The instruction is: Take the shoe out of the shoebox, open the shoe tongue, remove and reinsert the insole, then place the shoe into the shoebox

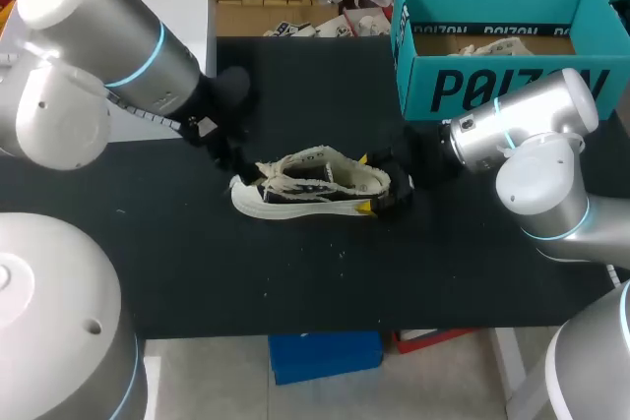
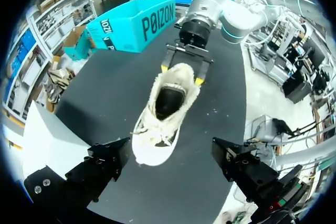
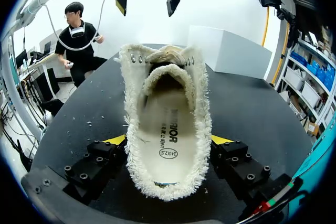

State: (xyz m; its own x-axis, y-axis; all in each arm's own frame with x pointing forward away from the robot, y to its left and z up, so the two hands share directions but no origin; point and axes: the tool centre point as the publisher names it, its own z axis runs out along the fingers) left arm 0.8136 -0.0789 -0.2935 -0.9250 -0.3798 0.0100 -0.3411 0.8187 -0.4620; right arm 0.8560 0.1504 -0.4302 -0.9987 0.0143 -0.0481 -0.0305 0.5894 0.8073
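A cream, frayed-edged shoe (image 1: 310, 187) lies on the black table (image 1: 197, 263), toe to the left. My right gripper (image 1: 366, 184) is shut on its heel, one yellow-tipped finger on each side. In the right wrist view the shoe (image 3: 168, 124) lies between the fingers (image 3: 116, 141), with the white insole (image 3: 168, 135) flat inside and the tongue (image 3: 167, 56) at the far end. My left gripper (image 1: 224, 152) hovers by the toe, wide open with nothing in it. Its wrist view shows the shoe (image 2: 163, 114) ahead of the left gripper (image 2: 170, 156) and the right gripper (image 2: 181, 74) at the heel.
The teal shoebox (image 1: 492, 86) stands open at the back right with something pale (image 1: 492, 46) inside. A white box (image 1: 187, 17) sits at the back left, behind my left arm. Bare black table lies in front of the shoe.
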